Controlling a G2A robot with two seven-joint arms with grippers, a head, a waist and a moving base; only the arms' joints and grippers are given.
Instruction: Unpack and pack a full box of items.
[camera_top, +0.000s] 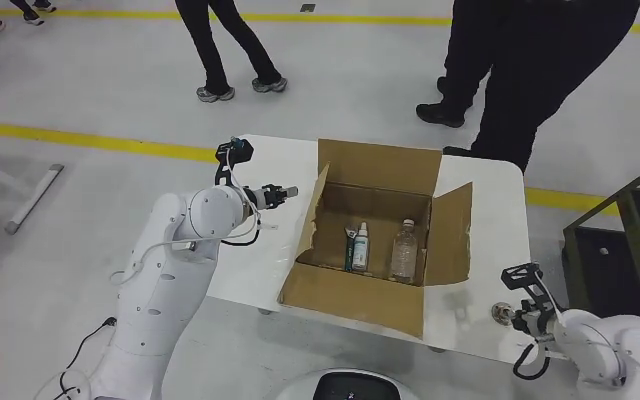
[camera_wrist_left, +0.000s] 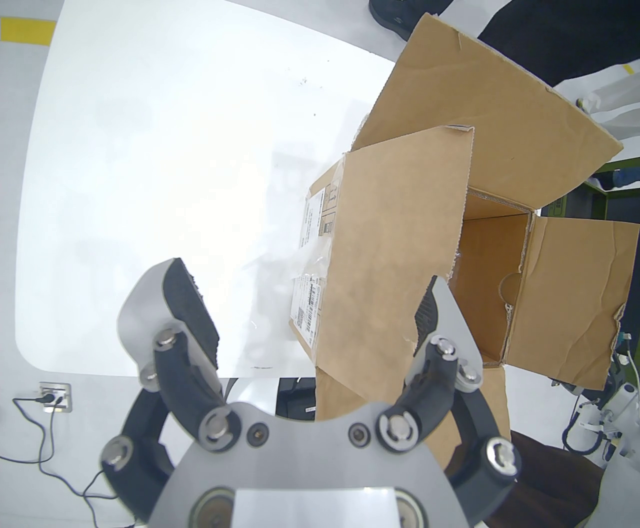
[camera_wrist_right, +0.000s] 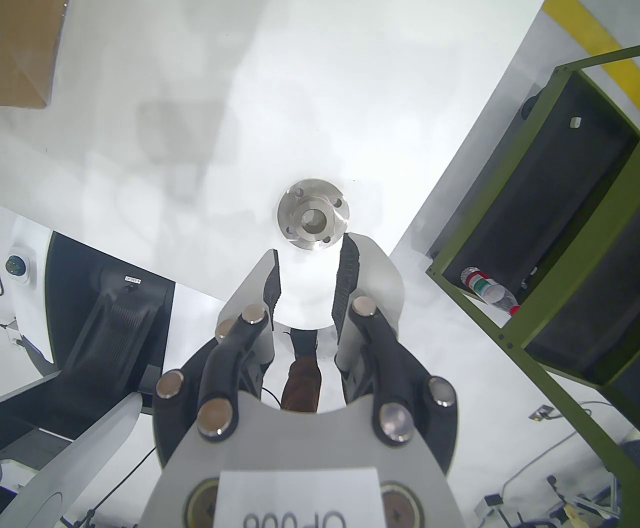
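Note:
An open cardboard box (camera_top: 350, 296) stands mid-table with its flaps up. Inside lie a clear bottle (camera_top: 404, 250), a white spray bottle (camera_top: 361, 246) and a green-capped tube (camera_top: 349, 250). My left gripper (camera_top: 287, 191) hovers open just left of the box; in the left wrist view the left gripper (camera_wrist_left: 310, 305) has one fingertip (camera_wrist_left: 436, 312) close against the side flap (camera_wrist_left: 395, 240), with nothing held. A small metal flange (camera_wrist_right: 312, 215) lies flat near the table's right front corner (camera_top: 497, 313). My right gripper (camera_wrist_right: 310, 262) stands open just short of it, empty.
The white table (camera_top: 270, 260) has bare room left of the box and along the right side (camera_wrist_right: 200, 125). A green metal rack (camera_wrist_right: 555, 220) stands off the table's right edge (camera_top: 600, 235), with a plastic bottle (camera_wrist_right: 487, 292) lying in it.

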